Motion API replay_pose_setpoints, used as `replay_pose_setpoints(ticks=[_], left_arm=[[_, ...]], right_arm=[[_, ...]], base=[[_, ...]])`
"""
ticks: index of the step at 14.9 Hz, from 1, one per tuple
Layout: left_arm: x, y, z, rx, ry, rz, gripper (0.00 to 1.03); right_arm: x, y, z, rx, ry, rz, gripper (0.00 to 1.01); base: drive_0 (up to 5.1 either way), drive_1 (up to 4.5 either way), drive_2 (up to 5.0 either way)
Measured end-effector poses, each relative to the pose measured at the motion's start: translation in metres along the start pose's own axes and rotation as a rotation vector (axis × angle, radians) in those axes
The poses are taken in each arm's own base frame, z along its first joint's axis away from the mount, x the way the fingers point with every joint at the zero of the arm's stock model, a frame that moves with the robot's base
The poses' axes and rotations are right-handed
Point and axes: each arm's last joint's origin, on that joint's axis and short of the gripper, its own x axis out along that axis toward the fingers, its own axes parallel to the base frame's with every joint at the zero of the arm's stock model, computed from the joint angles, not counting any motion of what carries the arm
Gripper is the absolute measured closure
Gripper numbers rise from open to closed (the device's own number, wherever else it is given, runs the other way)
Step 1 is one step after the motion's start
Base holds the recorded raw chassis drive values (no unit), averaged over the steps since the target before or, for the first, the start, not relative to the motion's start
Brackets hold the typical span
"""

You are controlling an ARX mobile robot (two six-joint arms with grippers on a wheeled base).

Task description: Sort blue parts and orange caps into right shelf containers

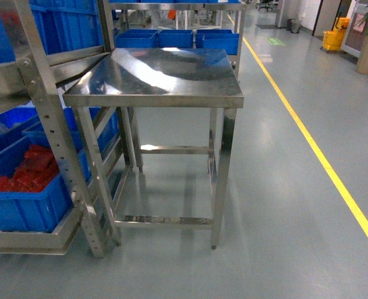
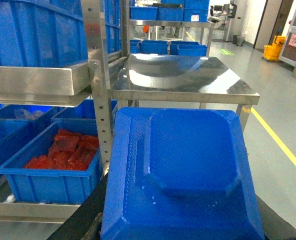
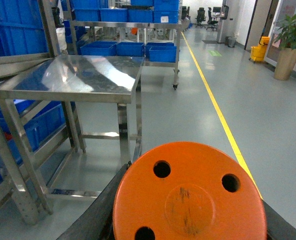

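Note:
The left wrist view is filled by a blue part point(image 2: 188, 165), a square moulded piece with a raised centre. My left gripper point(image 2: 183, 231) is shut on it, and dark fingers point(image 2: 80, 220) show at its sides. In the right wrist view my right gripper point(image 3: 188, 235) is shut on a round orange cap point(image 3: 190, 195) with three holes. A deep ribbed blue crate point(image 2: 32, 30), one of the left shelf containers, sits on the upper steel shelf at the left, also visible in the head view point(image 1: 65, 25). Neither gripper appears in the head view.
A bare steel table point(image 1: 159, 68) stands straight ahead, beside the rack's upright point(image 1: 53, 124). On the low shelf a shallow blue bin point(image 1: 28, 205) holds red-orange pieces point(image 2: 67, 150). More blue bins point(image 1: 177, 38) stand behind the table. A yellow floor line point(image 1: 320, 156) runs on the right.

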Motion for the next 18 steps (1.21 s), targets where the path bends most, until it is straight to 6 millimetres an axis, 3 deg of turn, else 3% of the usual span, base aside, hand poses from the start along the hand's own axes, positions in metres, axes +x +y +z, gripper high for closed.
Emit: replay_pose_setpoints(ticks=[6, 18], left_arm=[[0.0000, 0.0000, 0.0000, 0.000, 0.000, 0.000, 0.60], [0.0000, 0.0000, 0.0000, 0.000, 0.000, -0.001, 0.60]], right_arm=[[0.0000, 0.0000, 0.0001, 0.000, -0.002, 0.000, 0.57], [0.0000, -0.0001, 0.0001, 0.000, -0.001, -0.002, 0.57]], base=[[0.1, 3.41, -3.3], [-4.9, 2.53, 2.5]])
